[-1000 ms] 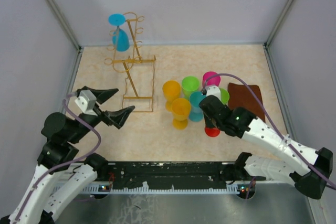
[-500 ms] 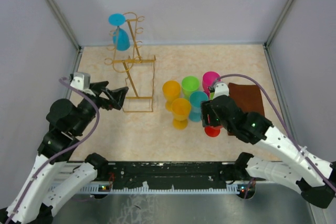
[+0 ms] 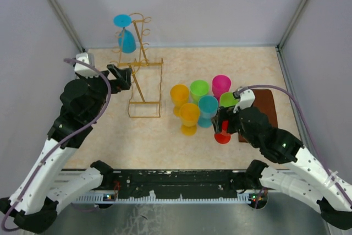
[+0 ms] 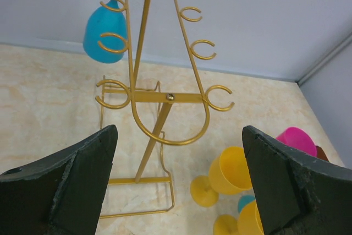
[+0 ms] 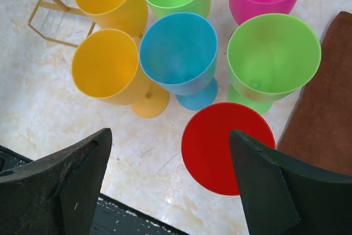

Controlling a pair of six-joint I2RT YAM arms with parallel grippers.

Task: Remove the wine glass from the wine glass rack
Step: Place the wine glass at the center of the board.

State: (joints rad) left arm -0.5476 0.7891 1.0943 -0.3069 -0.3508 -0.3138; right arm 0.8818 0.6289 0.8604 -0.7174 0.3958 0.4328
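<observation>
Blue wine glass (image 4: 102,31), hanging stem-up on wine glass rack (image 4: 147,53): above, beyond left tool (image 4: 179,133), jaws spread; left arm nearer.

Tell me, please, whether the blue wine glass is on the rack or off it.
On: the blue wine glass hangs inverted from the wine glass rack, foot up.

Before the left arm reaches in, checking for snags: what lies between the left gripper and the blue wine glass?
Only lower hooks of the wine glass rack, below the blue wine glass; otherwise open air, in the left wrist view.
</observation>
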